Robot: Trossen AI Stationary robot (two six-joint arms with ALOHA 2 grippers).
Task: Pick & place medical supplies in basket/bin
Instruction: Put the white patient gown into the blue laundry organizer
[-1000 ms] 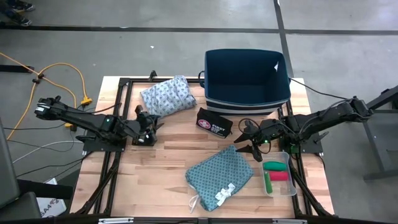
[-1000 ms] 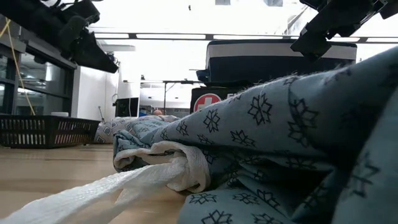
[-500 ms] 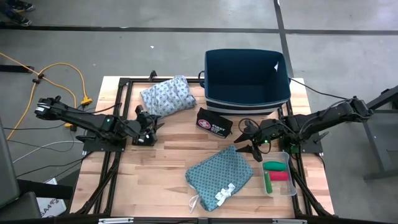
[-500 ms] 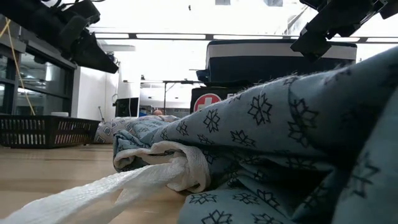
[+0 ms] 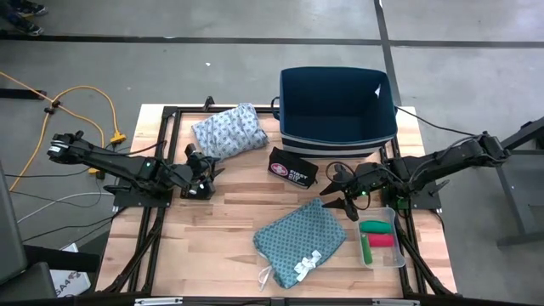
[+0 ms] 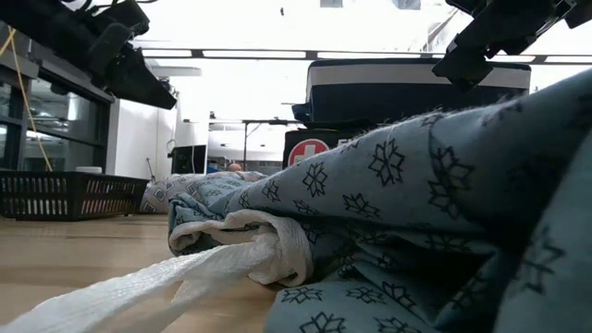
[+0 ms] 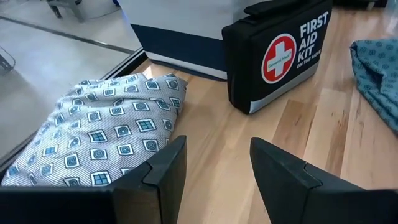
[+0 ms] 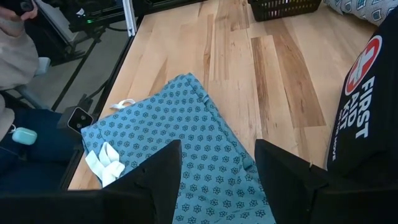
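Wooden tabletop at frame centre holds our teal cloth [image 5: 299,237], lower middle. Our right gripper [image 5: 342,196] hovers beside its upper right corner, fingers spread, empty. We should descend squarely, pinch a thick fold, then lift toward the navy bin [image 5: 338,129]. Left gripper [image 5: 204,166] waits, unclenched.

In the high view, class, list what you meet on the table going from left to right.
left gripper → pale blue-grey cloth → first aid kit → right gripper → clear tray holding green roll and red roll
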